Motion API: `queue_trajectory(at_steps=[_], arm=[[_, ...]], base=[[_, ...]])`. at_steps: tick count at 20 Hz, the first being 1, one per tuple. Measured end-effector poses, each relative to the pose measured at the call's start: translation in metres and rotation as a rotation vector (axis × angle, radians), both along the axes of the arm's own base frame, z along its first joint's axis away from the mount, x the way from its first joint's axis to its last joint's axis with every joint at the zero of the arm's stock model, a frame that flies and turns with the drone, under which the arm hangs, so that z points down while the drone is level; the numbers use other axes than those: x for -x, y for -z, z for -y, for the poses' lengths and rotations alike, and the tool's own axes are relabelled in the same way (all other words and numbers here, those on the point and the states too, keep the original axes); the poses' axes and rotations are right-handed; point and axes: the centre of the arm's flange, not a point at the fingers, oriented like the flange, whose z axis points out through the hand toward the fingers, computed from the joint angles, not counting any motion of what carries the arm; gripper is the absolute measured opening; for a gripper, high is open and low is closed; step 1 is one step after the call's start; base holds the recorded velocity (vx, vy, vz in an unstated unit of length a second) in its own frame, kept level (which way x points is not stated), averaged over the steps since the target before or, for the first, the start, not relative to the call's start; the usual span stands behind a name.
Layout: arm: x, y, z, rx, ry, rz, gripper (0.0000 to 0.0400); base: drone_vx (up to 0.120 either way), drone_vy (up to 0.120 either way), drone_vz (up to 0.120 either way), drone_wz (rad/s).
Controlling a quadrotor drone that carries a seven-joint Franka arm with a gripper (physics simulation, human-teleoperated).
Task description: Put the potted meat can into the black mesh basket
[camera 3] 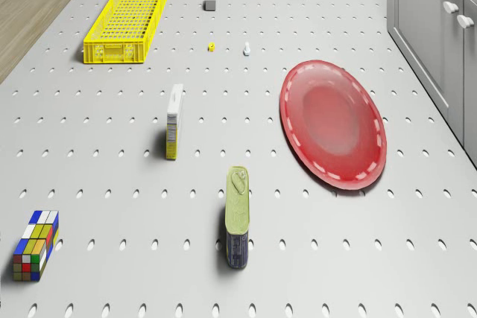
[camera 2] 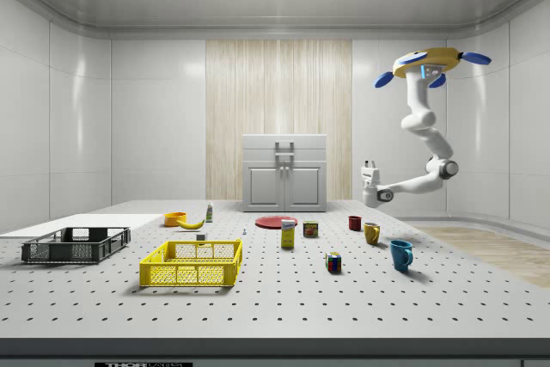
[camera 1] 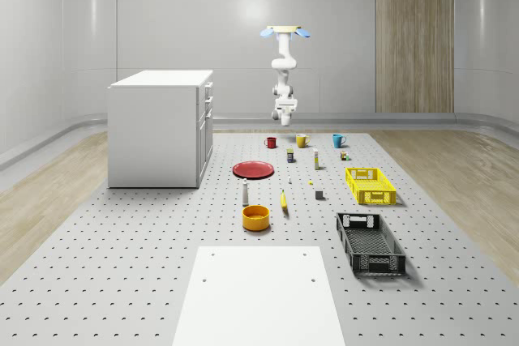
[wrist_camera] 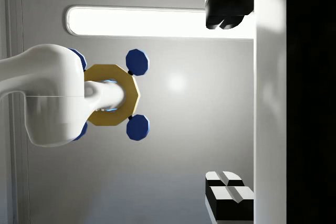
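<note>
Hovering high above the tabletop's (camera 1: 122, 281) far end, claw (camera 2: 370, 165) raised upward, fingers (wrist_camera: 227, 182) apart. Potted meat can (camera 3: 238, 214) standing beside red plate (camera 3: 333, 123), far from black mesh basket (camera 1: 370, 243).

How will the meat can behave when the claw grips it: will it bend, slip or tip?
The meat can looks like a rigid metal box, so it probably will not bend. Its sides look smooth, so it may slip under a weak grip. It stands upright and taller than wide, so a push near its top could tip it.
</note>
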Motion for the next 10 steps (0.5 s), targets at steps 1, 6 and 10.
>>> queue_trajectory(at_steps=[1,6,10], arm=[[0.000,0.000,-0.001,0.006,0.000,0.001,0.0400],[0.000,0.000,-0.006,0.059,0.002,0.005,0.0400],[0.001,0.002,-0.015,0.148,0.004,0.007,0.0400]], base=[[0.120,0.000,0.000,0.000],[0.120,0.000,0.000,0.000],[0.120,0.000,0.000,0.000]])
